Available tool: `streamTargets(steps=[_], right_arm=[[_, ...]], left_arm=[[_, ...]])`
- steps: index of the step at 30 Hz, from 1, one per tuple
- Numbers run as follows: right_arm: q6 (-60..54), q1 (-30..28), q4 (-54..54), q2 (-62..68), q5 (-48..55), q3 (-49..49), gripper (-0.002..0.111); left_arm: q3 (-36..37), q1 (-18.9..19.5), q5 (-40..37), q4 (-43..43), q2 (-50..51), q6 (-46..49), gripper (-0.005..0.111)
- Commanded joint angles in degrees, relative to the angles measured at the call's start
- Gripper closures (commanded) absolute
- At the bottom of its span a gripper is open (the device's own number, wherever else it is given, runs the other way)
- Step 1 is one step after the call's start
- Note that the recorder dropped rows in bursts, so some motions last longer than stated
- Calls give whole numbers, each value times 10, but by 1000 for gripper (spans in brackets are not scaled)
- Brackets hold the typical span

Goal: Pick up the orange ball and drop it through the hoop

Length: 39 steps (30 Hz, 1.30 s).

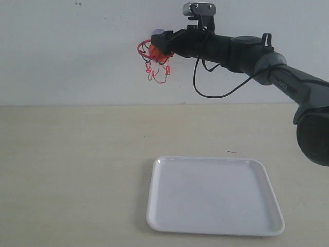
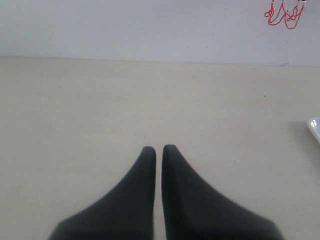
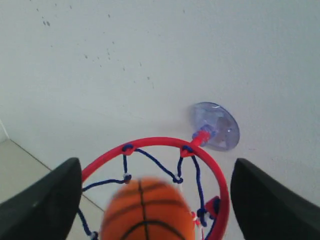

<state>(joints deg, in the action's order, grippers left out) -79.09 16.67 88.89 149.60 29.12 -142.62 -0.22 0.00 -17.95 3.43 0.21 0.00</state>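
Note:
The hoop (image 1: 144, 47) hangs high on the wall by its suction cup (image 3: 215, 126); its red ring (image 3: 155, 143) carries a string net. The orange ball (image 1: 158, 54) sits inside the ring among the net strings. In the right wrist view the orange ball (image 3: 147, 210) looks blurred and lies between the spread fingers, touching neither. My right gripper (image 1: 167, 44) is open right at the ring, and its wrist view shows the gripper (image 3: 157, 167) over the hoop. My left gripper (image 2: 158, 148) is shut and empty above the bare table. The net's lower strings (image 2: 285, 15) show far off.
A white tray (image 1: 216, 229) lies on the beige table, below and to the right of the hoop. One corner of the tray (image 2: 315, 127) shows in the left wrist view. The right arm and its black cable (image 1: 205, 87) stretch across in front of the wall.

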Motion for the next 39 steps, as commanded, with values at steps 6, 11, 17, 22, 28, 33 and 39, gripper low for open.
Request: streamTargets(steps=[6, 11, 17, 22, 28, 33, 39], right_arm=[[4, -1, -10, -10, -35, -3, 107], [1, -3, -10, -11, -49, -3, 107], [14, -37, -10, -28, 43, -3, 107], [85, -80, -17, -44, 150, -3, 107], [148, -130, -35, -46, 359, -3, 109], [250, -149, -60, -46, 408, -3, 109], [462, -143, -234, -65, 408, -3, 109]], left_arm=[[2, 0, -1, 3, -2, -3, 103], [2, 0, -1, 3, -2, -3, 103], [2, 0, -1, 3, -2, -3, 103], [2, 0, -1, 3, -2, -3, 103], [2, 0, -1, 3, -2, -3, 103], [2, 0, -1, 3, -2, -3, 103], [2, 0, -1, 3, -2, -3, 103]])
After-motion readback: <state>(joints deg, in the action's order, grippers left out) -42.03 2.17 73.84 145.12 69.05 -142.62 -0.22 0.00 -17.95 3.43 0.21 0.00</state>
